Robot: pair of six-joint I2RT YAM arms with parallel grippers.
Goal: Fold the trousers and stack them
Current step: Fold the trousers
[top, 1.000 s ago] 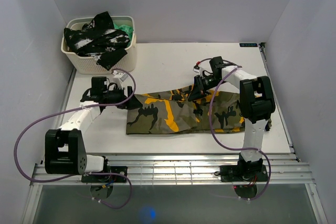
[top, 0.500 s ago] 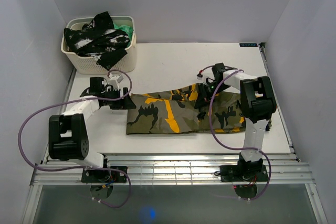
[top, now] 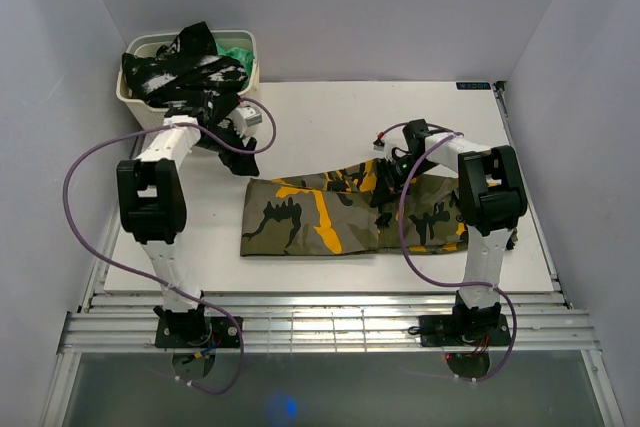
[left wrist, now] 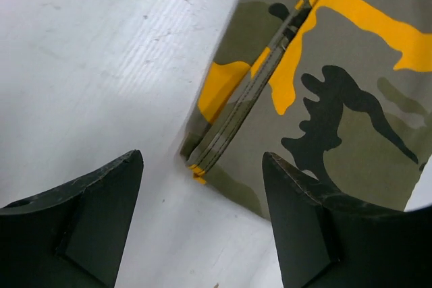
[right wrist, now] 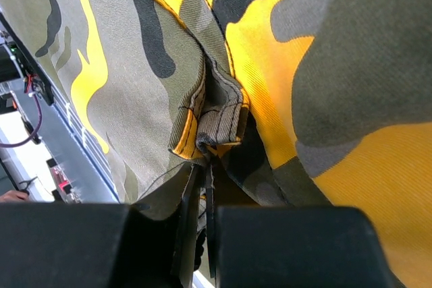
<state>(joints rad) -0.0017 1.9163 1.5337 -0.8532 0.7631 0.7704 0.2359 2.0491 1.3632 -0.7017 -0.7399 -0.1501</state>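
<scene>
Since one second ago, the left arm has swung away from the left end of the trousers and up toward the basket. The left fingers [top: 236,137] now hang over the white table [top: 330,112], just beside the cream plastic laundry basket [top: 140,112]. The right arm has come a little lower onto the cloth.

The long cloth trousers in camouflage print of olive green, black and yellow-orange [top: 320,217] lie flat across the middle of the table, with their length running from left to right. Their right part passes under the right arm.

The left fingers stand wide apart and they hold nothing. In the left wrist view, the bare table and one corner of the trousers [left wrist: 337,85], with a stitched seam, show between them. They are above the cloth and do not touch it.

The right fingers [right wrist: 192,200] are pressed together on a small raised fold of the trousers [right wrist: 135,65], at a seam near the middle of the garment.

In the basket, at the far left corner of the table, a black-and-white mottled garment [top: 180,72] hangs over the rim. A plain green cloth [top: 238,52] shows behind it.
</scene>
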